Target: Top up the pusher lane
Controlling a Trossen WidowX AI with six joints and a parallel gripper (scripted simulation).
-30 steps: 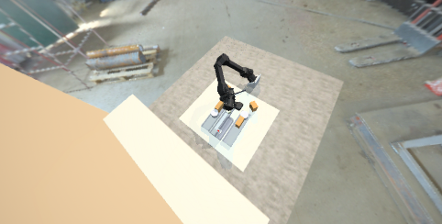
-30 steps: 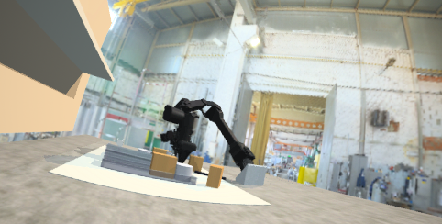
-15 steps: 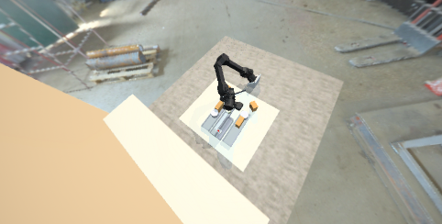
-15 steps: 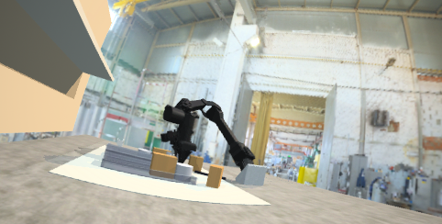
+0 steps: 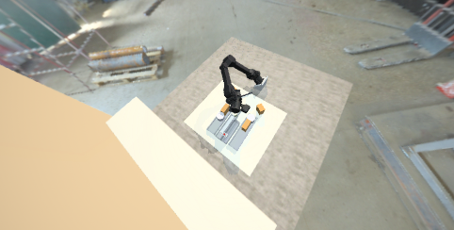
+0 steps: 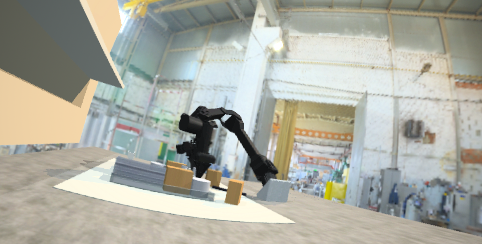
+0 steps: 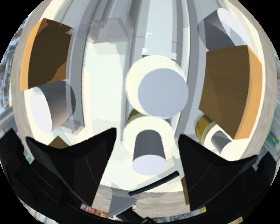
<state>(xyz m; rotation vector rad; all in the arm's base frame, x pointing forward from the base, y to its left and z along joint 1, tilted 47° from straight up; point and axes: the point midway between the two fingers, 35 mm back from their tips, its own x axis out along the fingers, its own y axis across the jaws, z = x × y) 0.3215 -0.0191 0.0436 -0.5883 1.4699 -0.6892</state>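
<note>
Hanging over the front of the grey lane rack [image 5: 229, 130], the black parallel-jaw claw [image 7: 140, 163] is seen with its fingers spread apart and nothing gripped between them. In the wrist view two pale cylindrical jars are lined up in the middle lane: the near grey-white jar [image 7: 149, 149] sits just ahead of the dark fingers, and the far grey-white jar [image 7: 160, 90] stands behind it, deeper in the lane. Whether the two jars touch cannot be told from this angle, nor can contact with the front stop or the pusher plate be made out.

Daylight is visible on both sides of the near jar, between its wall and each finger, so it is released. The lane is bounded by raised grey rails [image 7: 184, 50] running away from the camera, left and right of the row.

Beside the lane, orange-brown box-shaped blocks [image 7: 224, 90] flank both outer sides, and another pale loose jar [image 7: 46, 106] lies off to the left, well apart from the row. In the top view the rack is set on a cream rectangular mat [image 5: 264, 134], itself on a wide grey-brown surface [image 5: 320, 115]; bare mat is left around the rack's edges, narrowest on the side away from the arm. From the exterior view the black jointed arm [image 6: 240, 132] is folded over the rack, its base [image 6: 272, 189] standing at the mat's far edge.
</note>
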